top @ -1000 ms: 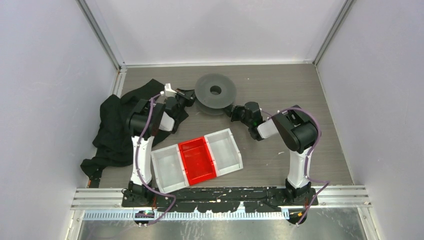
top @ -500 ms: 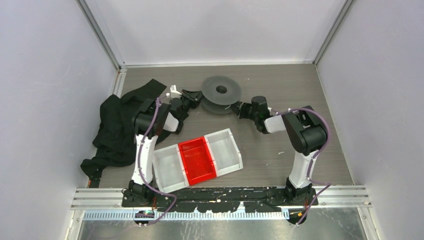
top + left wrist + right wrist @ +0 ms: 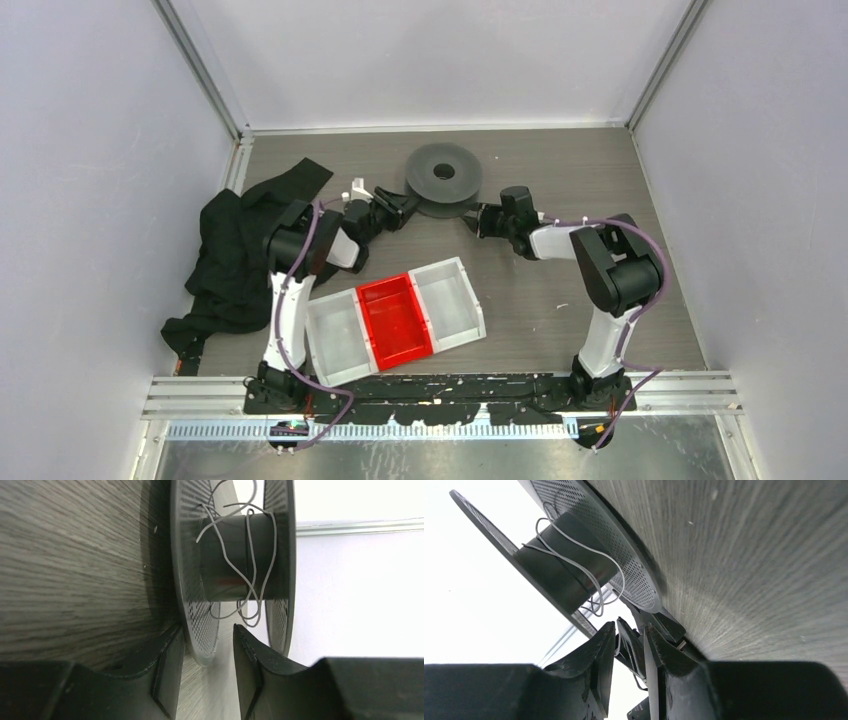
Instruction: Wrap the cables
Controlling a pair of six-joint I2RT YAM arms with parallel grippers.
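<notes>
The cables (image 3: pixel 250 555) are thin white wires, looped loosely round the hub of a dark grey spool (image 3: pixel 443 178) that lies flat at the back middle of the table. The wires also show on the hub in the right wrist view (image 3: pixel 585 571). My left gripper (image 3: pixel 405 208) is at the spool's left rim and stands open (image 3: pixel 205 667), with the edge of the lower perforated flange (image 3: pixel 197 630) between its fingers. My right gripper (image 3: pixel 478 219) is just right of the spool, low over the table. It is narrowly open (image 3: pixel 628 667) and grips nothing; the left gripper shows through the gap.
A three-part tray (image 3: pixel 455 300) with a red middle compartment (image 3: pixel 393 320) lies between the arm bases. Crumpled black cloth (image 3: pixel 225 260) covers the left side, under the left arm. Grey walls close in the table at the back and on both sides.
The spool has slid a little right and toward the back. Both grippers have followed it, the left one moving right, the right arm stretching out low.
</notes>
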